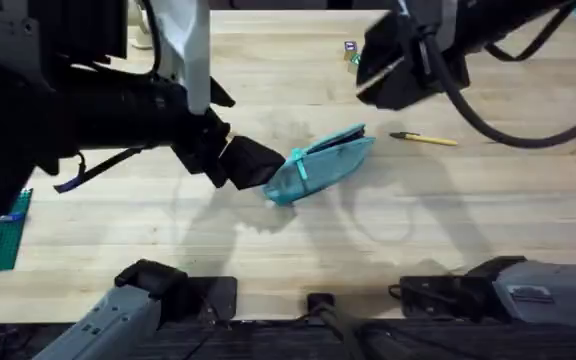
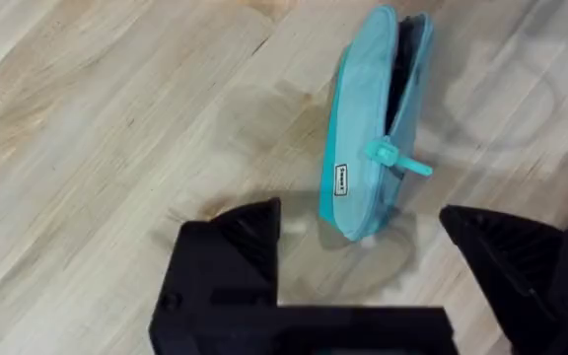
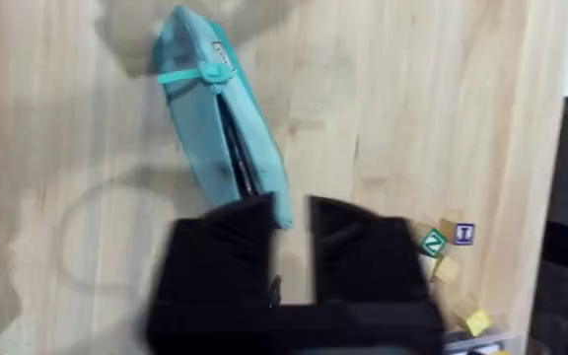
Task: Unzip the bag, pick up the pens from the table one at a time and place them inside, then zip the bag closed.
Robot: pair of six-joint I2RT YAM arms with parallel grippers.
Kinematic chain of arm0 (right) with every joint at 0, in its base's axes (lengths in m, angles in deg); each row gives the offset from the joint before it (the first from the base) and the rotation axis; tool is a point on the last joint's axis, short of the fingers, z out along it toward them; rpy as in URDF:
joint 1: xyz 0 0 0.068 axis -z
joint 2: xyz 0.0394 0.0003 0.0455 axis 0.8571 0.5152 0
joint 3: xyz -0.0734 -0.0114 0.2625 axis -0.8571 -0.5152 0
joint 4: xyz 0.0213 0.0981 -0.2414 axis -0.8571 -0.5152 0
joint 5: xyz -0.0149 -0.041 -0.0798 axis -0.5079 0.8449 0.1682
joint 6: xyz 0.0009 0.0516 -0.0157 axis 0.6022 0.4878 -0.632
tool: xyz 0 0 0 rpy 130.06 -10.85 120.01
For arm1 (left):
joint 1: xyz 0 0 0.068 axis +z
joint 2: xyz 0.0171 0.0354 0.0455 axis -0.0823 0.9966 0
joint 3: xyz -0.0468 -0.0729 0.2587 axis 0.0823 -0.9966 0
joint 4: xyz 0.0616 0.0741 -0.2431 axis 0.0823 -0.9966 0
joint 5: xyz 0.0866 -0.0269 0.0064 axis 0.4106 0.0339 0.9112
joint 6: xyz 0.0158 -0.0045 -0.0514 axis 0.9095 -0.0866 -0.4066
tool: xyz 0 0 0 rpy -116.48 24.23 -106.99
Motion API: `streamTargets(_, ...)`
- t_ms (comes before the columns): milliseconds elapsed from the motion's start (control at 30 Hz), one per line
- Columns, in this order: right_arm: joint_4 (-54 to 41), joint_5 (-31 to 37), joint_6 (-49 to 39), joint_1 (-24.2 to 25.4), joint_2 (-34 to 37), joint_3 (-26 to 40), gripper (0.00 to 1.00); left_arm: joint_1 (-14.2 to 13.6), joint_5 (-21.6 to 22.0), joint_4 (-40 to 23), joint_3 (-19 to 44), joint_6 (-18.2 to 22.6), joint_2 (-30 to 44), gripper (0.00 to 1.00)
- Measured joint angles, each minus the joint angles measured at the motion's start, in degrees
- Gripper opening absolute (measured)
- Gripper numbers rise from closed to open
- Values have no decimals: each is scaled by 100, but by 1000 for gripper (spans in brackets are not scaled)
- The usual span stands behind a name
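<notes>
Left claw [image 2: 358,237] is held with fingers wide apart just beside the zip-pull end of the bag [image 1: 320,163], which lies partly unzipped on the worktop [image 1: 168,230]. Right claw [image 3: 290,232] is nearly closed, empty, above the bag's other end. One yellow pen [image 1: 423,138] lies near the bag.

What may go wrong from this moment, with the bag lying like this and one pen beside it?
The bag lies loose on the table, unheld; the open left gripper sits at its end, so a push may slide it. Its opening looks narrow, so the yellow pen may catch on the edge.
</notes>
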Motion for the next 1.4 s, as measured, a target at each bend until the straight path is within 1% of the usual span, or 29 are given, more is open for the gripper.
streamTargets(33, -38, -4, 4, 0, 23, 0, 60, 0, -1, 0, 0, 0, 0, 994)
streamTargets(100, -117, -4, 0, 2, 74, 0, 37, 0, 0, 0, 0, 0, 0, 994)
streamTargets(433, -196, -301, -96, 2, 428, 0, 34, 0, 0, -4, 0, 0, 0, 994)
streamTargets(733, -609, -632, -756, 2, 963, 2, 34, 0, 0, -11, 0, 0, 1, 994)
streamTargets(1100, -598, -739, -1098, 2, 1900, 2, 34, 0, 0, -11, 0, 0, 0, 993)
streamTargets(1400, -501, -741, -1156, 2, 2225, 2, 34, 0, 0, -11, 0, 0, 0, 993)
